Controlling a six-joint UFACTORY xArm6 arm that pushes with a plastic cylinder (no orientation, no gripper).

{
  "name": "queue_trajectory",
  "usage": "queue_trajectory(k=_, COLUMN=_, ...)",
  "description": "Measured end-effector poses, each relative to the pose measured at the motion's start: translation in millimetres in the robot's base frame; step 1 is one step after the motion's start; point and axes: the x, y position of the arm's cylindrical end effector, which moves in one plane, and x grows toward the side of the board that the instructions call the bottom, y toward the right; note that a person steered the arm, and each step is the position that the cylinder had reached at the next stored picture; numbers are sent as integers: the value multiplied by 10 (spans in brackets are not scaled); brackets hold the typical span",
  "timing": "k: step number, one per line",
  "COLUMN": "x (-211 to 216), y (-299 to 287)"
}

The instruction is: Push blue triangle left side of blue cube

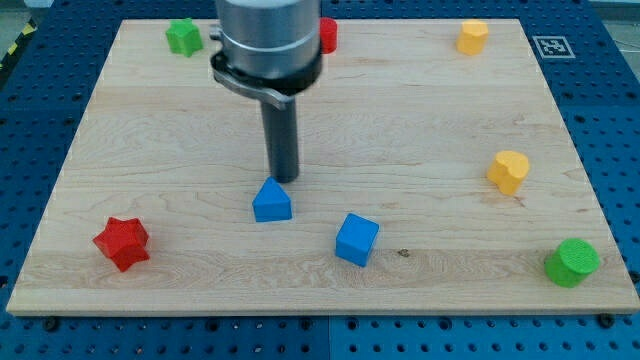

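The blue triangle (272,202) lies on the wooden board (400,130), below the board's middle. The blue cube (356,239) lies to its lower right, a short gap apart. My tip (283,179) is just above the triangle's top edge, slightly to its right, touching it or nearly so. The rod rises from there to the arm's grey body at the view's top.
A red star (122,243) lies at the lower left. A green star (184,37) and a red block (327,35) lie at the top. A yellow block (473,37) lies top right, a yellow heart (508,172) right, a green cylinder (572,262) lower right.
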Motion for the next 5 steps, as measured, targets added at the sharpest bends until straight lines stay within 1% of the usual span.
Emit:
queue_trajectory(k=1, x=-11, y=-384)
queue_trajectory(k=2, x=287, y=-387)
queue_trajectory(k=4, x=633, y=479)
queue_trajectory(k=5, x=825, y=613)
